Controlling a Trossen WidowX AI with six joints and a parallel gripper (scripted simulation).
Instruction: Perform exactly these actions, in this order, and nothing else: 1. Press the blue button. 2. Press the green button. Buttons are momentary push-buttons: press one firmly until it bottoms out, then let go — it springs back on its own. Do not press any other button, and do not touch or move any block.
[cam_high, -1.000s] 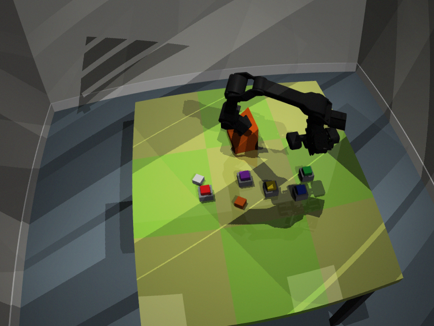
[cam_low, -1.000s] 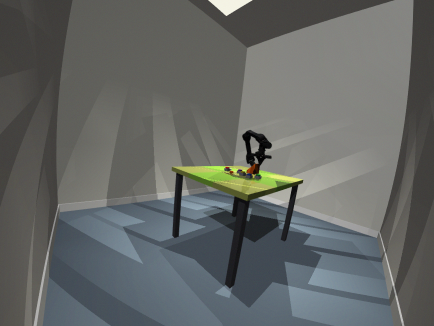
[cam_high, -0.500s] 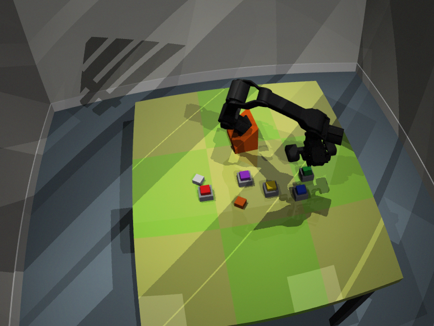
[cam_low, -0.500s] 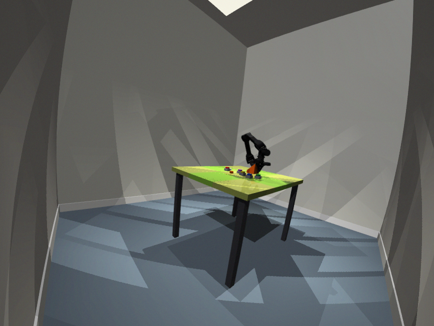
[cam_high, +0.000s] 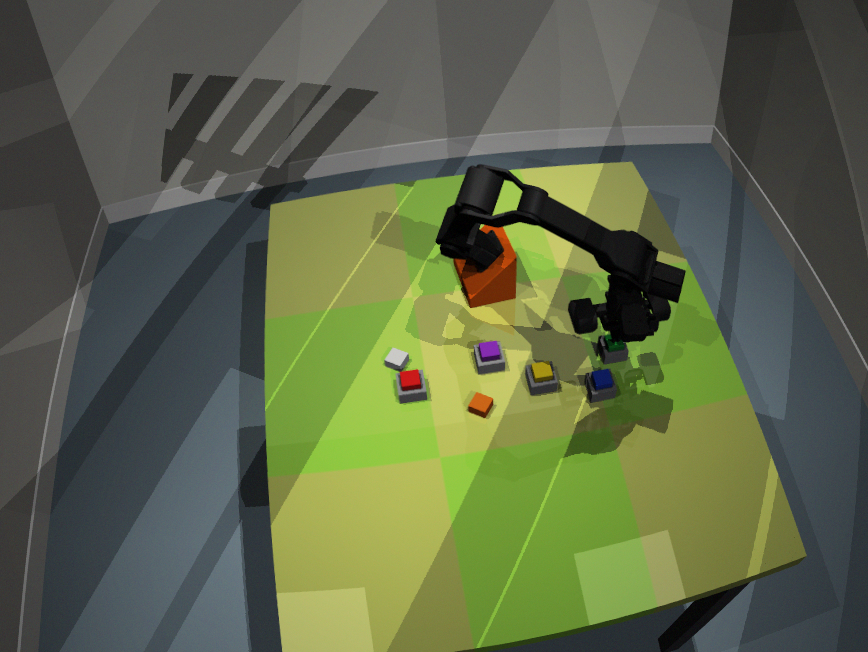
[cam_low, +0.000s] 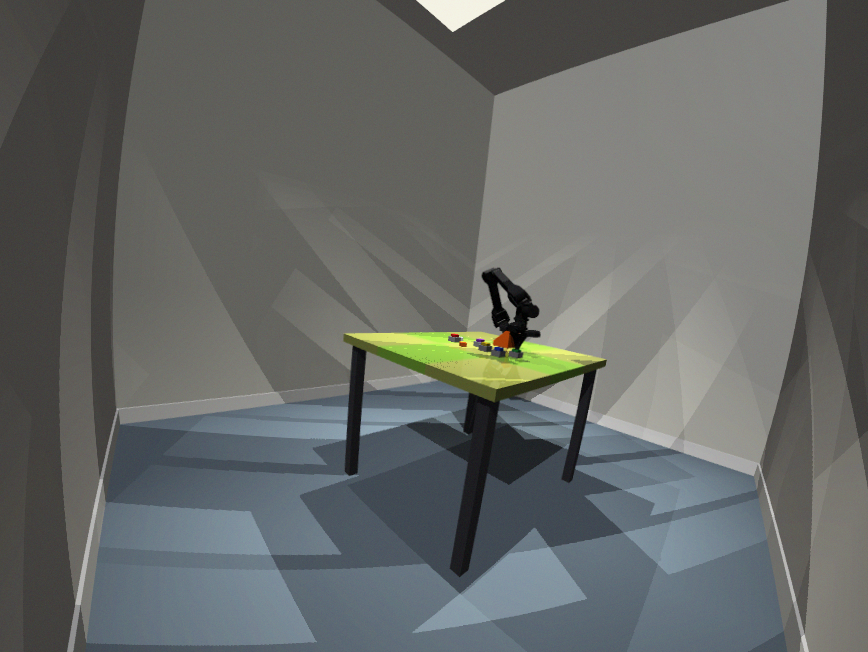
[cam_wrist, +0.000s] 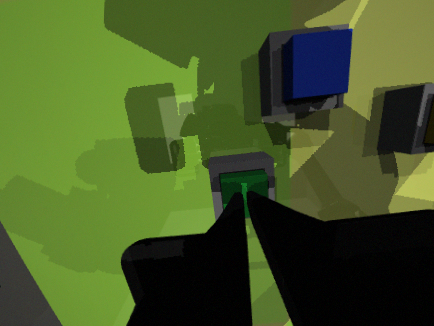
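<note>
The arm's fingers are closed together with nothing between them, their two dark tips meeting in a narrow wedge, and in the wrist view those tips are over the middle of the green button (cam_wrist: 243, 188), with its grey housing around the cap. Whether the cap has bottomed out cannot be told. From above, the fingers (cam_high: 614, 341) come down onto the green button (cam_high: 615, 345), so that only a sliver of green shows beneath the black wrist. The blue button (cam_wrist: 317, 63) lies just beyond the fingertips and to their right in the wrist view, its cap standing raised from its housing and apart from the fingers; in the top view the blue button (cam_high: 602, 379) sits just beside the green one, toward the front of the desk (cam_high: 392, 533). Farther from the fingers along the same row are the yellow button (cam_high: 541, 371), the purple button (cam_high: 489, 350) and, well apart, the red button (cam_high: 410, 379). A small orange block (cam_high: 480, 403) lies in front of the row between the purple and red buttons, and a white block (cam_high: 396, 358) sits just beside the red button; neither is near the fingers. A tall orange block (cam_high: 491, 277) stands behind the row at the arm's base, well apart from the fingertips.
</note>
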